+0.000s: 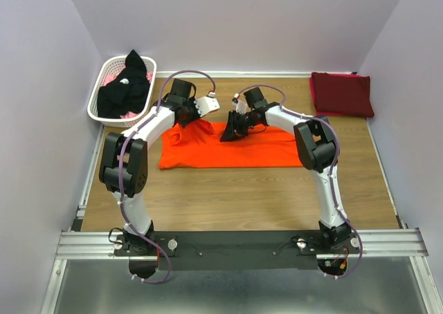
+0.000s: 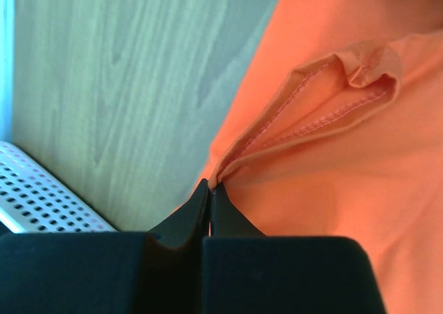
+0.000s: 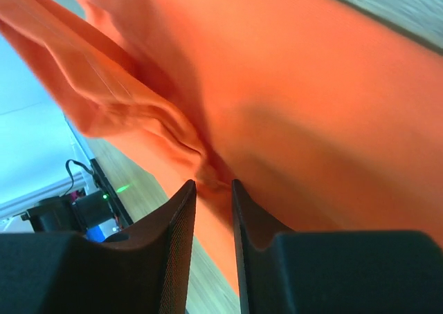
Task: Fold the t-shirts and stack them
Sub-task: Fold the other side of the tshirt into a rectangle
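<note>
The orange t-shirt (image 1: 228, 148) lies on the counter (image 1: 242, 196) with its left part lifted, right under both jaws; the left jaws are pressed tight on a stitched edge of it; the right jaws stand a little apart, with a bunch of cloth at their tips. I think the step is folding this shirt; to do it well, both sides need a firm pinch, then lift together and keep the edge straight. Both arms reach out, elbows wide, wrists dipping to the cloth. The maroon t-shirt (image 1: 341, 94) sits folded far right of the right jaws; the black t-shirt (image 1: 124, 86) is in the basket (image 1: 104, 113), left of the left jaws.
</note>
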{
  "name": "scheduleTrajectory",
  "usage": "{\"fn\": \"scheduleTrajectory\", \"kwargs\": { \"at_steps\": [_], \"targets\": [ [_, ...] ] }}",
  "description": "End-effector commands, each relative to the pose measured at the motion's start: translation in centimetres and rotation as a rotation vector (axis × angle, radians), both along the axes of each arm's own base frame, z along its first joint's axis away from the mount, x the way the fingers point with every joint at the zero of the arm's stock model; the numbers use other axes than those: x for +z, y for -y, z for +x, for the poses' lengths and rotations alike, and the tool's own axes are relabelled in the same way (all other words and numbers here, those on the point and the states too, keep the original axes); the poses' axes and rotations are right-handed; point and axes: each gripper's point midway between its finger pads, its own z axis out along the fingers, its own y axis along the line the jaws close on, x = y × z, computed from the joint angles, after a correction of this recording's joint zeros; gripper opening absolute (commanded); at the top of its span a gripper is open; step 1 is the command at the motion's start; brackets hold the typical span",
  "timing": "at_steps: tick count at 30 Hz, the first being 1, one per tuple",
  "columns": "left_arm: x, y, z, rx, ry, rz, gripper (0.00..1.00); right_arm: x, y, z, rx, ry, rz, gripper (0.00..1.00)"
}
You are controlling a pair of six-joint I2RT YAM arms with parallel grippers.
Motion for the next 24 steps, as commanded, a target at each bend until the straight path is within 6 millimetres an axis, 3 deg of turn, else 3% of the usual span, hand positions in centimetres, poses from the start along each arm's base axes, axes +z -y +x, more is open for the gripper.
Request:
{"fn": "scheduleTrajectory", "kwargs": {
  "at_steps": [1, 7, 8, 9, 10, 14, 19, 23, 24],
  "targets": [
    [0.1, -0.2, 1.9, -0.018, 0.038, 0.045, 0.03, 1.9, 1.2, 0.0, -0.022, -0.002, 0.009, 0.35],
    [-0.7, 0.7, 3.4, -0.055, 0.05, 0.061, 0.08, 2.0, 1.9, -0.3, -0.027, -0.01, 0.012, 0.34],
    [-0.8, 0.8, 3.8, -0.055, 0.052, 0.063, 0.12, 2.0, 1.9, -0.3, -0.028, -0.011, 0.012, 0.34],
    [-0.8, 0.9, 4.0, -0.051, 0.053, 0.063, 0.24, 2.1, 1.9, -0.3, -0.027, -0.009, 0.014, 0.34],
    [-0.5, 0.9, 4.4, -0.045, 0.058, 0.061, 0.29, 2.3, 1.8, -0.3, -0.024, -0.005, 0.019, 0.34],
    [0.5, 0.3, 4.2, -0.019, 0.03, -0.005, 0.41, 3.2, 1.6, 0.0, -0.02, 0.012, 0.036, 0.34],
    [0.4, -2.5, 3.1, 0.044, -0.08, -0.109, 0.46, 3.9, 1.0, 0.7, -0.026, 0.02, 0.057, 0.33],
    [-0.1, -3.2, 3.7, 0.081, -0.116, -0.188, 0.46, 3.6, 0.2, 1.9, -0.038, 0.028, 0.076, 0.33],
    [-0.2, -3.2, 3.8, 0.088, -0.135, -0.203, 0.46, 4.4, -0.4, 2.6, -0.039, 0.045, 0.092, 0.33]
  ]
}}
